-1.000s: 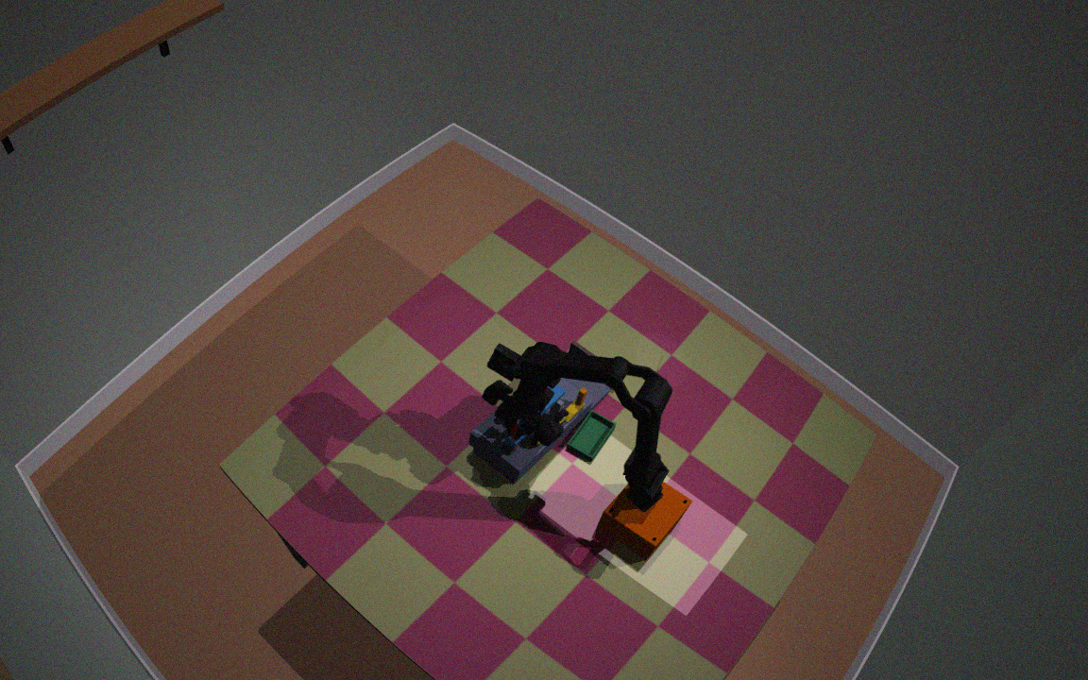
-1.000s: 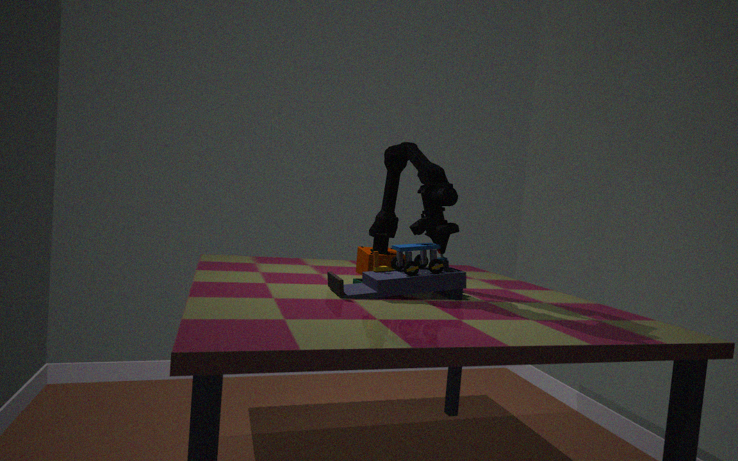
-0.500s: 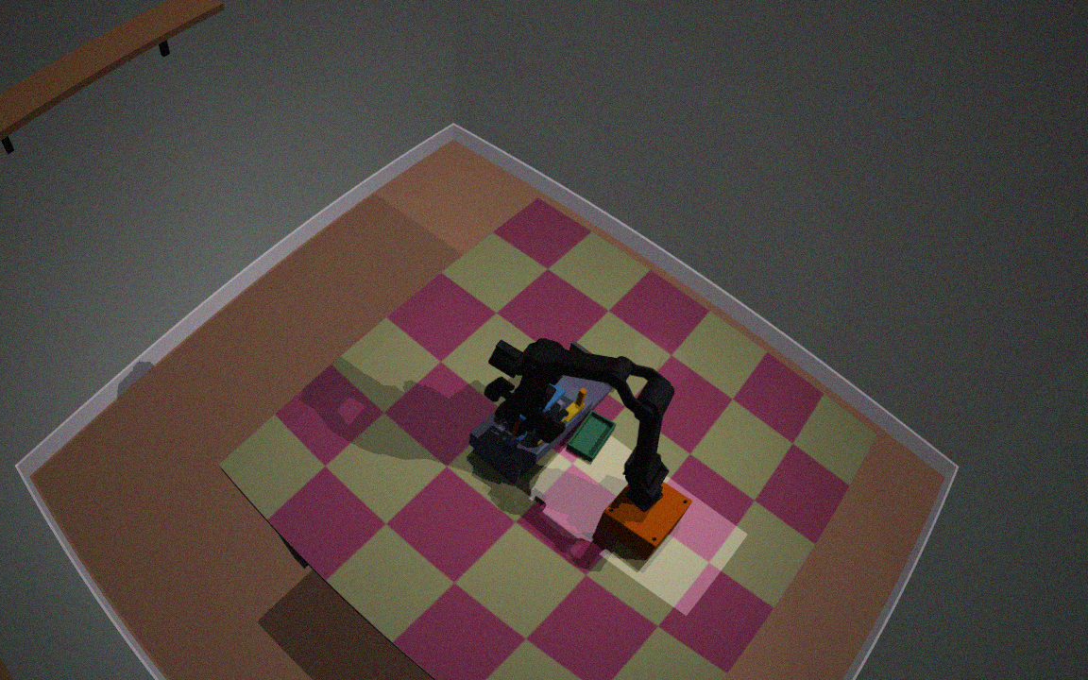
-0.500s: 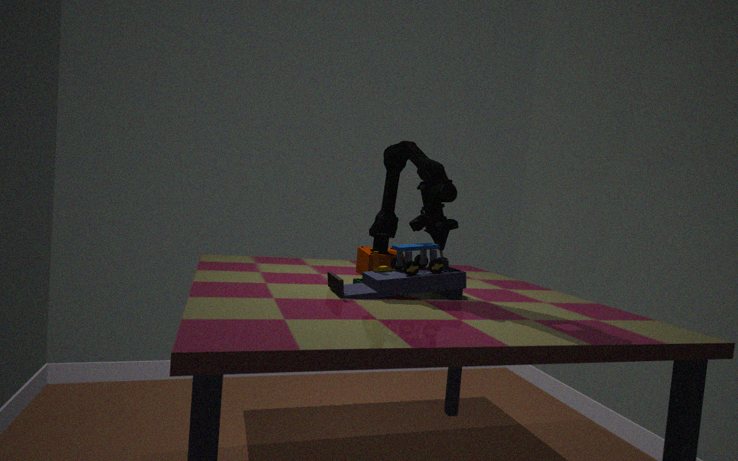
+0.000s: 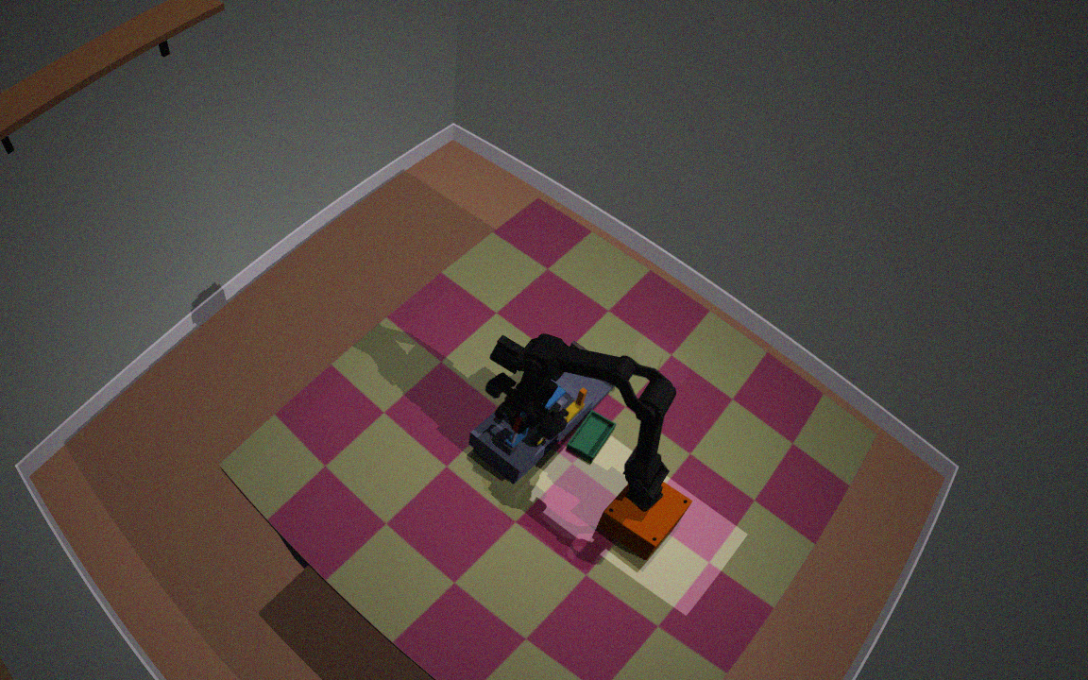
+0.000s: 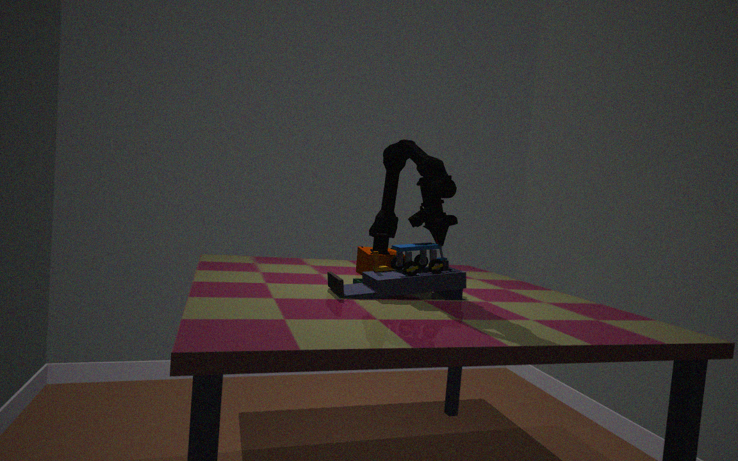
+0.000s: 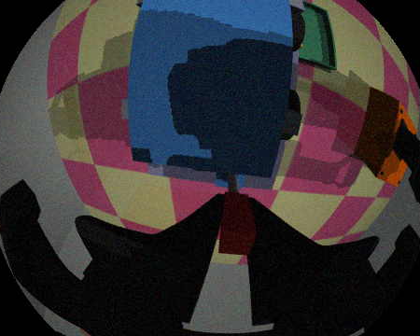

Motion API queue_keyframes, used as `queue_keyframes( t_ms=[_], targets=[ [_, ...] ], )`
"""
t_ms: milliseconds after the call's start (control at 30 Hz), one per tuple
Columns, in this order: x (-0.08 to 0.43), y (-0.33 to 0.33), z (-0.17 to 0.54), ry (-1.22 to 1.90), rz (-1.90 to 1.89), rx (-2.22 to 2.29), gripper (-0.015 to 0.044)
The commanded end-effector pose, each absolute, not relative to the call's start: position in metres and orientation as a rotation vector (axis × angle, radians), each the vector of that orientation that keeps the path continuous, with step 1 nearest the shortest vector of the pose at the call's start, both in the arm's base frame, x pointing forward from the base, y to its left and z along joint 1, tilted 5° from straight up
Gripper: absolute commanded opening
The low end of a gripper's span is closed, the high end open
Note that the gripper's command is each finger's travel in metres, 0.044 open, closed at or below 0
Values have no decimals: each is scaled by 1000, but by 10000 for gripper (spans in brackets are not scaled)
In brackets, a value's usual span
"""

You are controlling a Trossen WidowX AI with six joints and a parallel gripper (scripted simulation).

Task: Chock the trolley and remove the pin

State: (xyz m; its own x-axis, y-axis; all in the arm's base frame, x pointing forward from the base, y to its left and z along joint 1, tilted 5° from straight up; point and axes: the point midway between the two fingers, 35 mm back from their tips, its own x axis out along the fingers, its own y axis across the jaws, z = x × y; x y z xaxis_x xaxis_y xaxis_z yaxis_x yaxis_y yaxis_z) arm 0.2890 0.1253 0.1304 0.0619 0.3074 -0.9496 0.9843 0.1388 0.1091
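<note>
My gripper [image 6: 440, 242] [image 7: 234, 202] is shut on the red-headed stop pin [image 7: 237, 231], at the trolley's uphill end. A short length of grey shaft shows beyond the head; how deep it sits is hidden. The blue-topped trolley [image 5: 557, 397] [image 6: 416, 246] [image 7: 156, 93] stands upright on the grey ramp [image 5: 599, 385] [image 6: 418, 283]. The yellow chock [image 5: 572, 411] [image 6: 381, 268] with its orange handle stands on the ramp by the far-side downhill wheel in the exterior view; I cannot tell whether they touch. The green tray [image 5: 590, 436] [image 7: 318, 42] lies beside the ramp.
The orange arm base [image 5: 648, 518] [image 6: 364, 259] [image 7: 392, 170] stands on the checkered table beyond the tray. A dark end board [image 6: 335, 284] stands at the ramp's low end. The arm arches over the ramp, and the trolley's roof lies close to the fingers.
</note>
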Motion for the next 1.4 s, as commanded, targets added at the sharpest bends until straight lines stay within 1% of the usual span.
queue_keyframes(
  t_ms=[0,633,1167,1367],
  targets=[
    [289,126,136,1436,-859,1350,0],
    [288,127,149,1436,-859,1351,0],
    [284,156,154,1438,-858,1352,0],
    [276,155,153,1439,-858,1352,0]
  ],
)
